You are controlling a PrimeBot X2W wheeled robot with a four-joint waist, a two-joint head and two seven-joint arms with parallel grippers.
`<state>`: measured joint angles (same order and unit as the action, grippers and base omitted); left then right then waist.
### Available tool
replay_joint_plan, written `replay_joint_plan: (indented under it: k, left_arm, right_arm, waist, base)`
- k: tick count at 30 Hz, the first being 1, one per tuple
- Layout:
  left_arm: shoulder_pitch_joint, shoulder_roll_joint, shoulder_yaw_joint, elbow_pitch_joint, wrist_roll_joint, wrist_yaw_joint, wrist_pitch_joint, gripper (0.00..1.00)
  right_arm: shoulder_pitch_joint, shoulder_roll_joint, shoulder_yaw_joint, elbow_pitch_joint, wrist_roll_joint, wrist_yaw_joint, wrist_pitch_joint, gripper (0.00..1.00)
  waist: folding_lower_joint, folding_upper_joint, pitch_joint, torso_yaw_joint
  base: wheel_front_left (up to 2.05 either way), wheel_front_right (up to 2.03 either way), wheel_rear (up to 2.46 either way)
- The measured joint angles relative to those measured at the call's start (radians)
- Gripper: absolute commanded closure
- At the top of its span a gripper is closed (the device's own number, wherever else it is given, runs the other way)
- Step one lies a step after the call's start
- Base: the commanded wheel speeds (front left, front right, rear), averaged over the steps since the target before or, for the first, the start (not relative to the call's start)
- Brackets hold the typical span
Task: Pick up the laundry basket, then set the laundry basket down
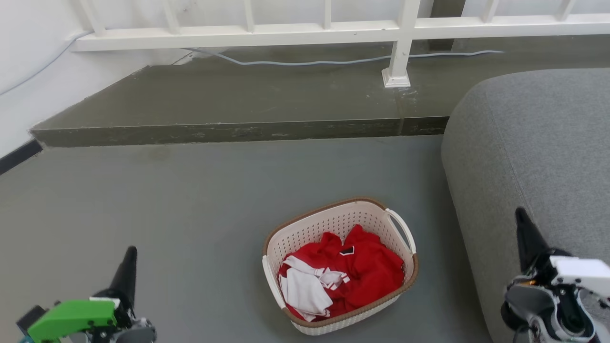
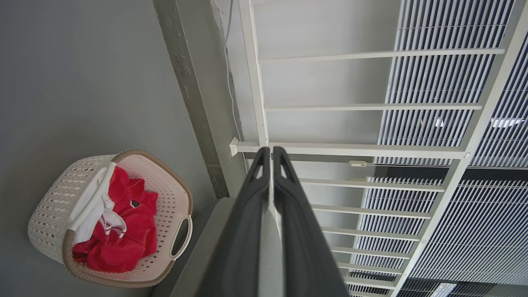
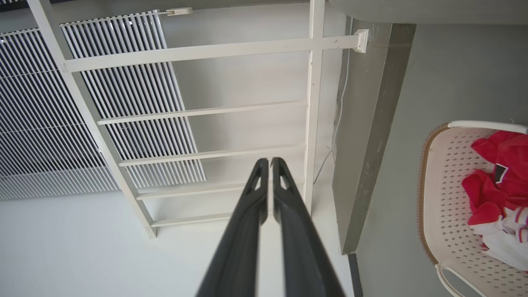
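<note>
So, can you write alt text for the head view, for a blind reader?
A cream laundry basket with red and white clothes stands on the grey floor beside a grey sofa. The left gripper and right gripper, both shut, point up at the lower corners, clear of the basket.

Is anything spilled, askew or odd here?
Nothing serious. The cream-white perforated plastic laundry basket stands upright, angled to the dark raised step, with red and white clothes all inside. A pale grey cable lies loose along that step.
</note>
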<state>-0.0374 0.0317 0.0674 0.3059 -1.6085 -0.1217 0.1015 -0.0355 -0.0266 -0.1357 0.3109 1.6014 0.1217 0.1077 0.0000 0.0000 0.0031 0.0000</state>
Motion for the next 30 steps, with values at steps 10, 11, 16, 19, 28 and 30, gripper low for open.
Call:
replay_joint_plan:
  k: [10, 11, 16, 19, 28, 30]
  left_arm:
    - [0.019, -0.012, -0.009, -0.003, 0.0, 0.0, -0.017, 0.0]
    - [0.019, -0.012, -0.011, -0.007, 0.0, 0.0, -0.026, 0.0]
    - [0.019, -0.012, -0.022, -0.025, 0.0, 0.0, -0.042, 0.0]
    - [0.019, -0.012, -0.031, -0.034, 0.003, 0.0, -0.054, 0.0]
    - [0.019, -0.007, -0.068, -0.062, 0.08, 0.0, -0.078, 0.0]
    - [0.019, -0.003, -0.077, -0.065, 0.097, 0.0, -0.089, 0.0]
  right_arm:
    - [0.023, 0.01, 0.01, -0.001, 0.0, 0.0, -0.002, 0.0]
    - [0.023, 0.01, 0.011, -0.004, 0.0, 0.0, -0.003, 0.0]
    - [0.023, 0.009, 0.017, -0.02, -0.002, 0.0, -0.01, 0.0]
    - [0.023, 0.009, 0.022, -0.032, -0.01, 0.0, -0.012, 0.0]
    - [0.022, -0.018, 0.046, -0.063, -0.081, 0.0, -0.049, 0.0]
    - [0.022, -0.03, 0.054, -0.068, -0.105, 0.0, -0.061, 0.0]
  waist:
    - [0.0, 0.0, 0.001, 0.0]
    - [0.0, 0.0, 0.001, 0.0]
    - [0.0, 0.0, 0.001, -0.001]
    - [0.0, 0.0, 0.001, -0.001]
    - [0.0, 0.0, 0.003, -0.003]
    - [0.0, 0.0, 0.003, -0.004]
  base:
    - [0.0, 0.0, 0.0]
    - [0.0, 0.0, 0.0]
    - [0.0, 0.0, 0.0]
    - [0.0, 0.0, 0.0]
    - [0.0, 0.0, 0.0]
    - [0.0, 0.0, 0.0]
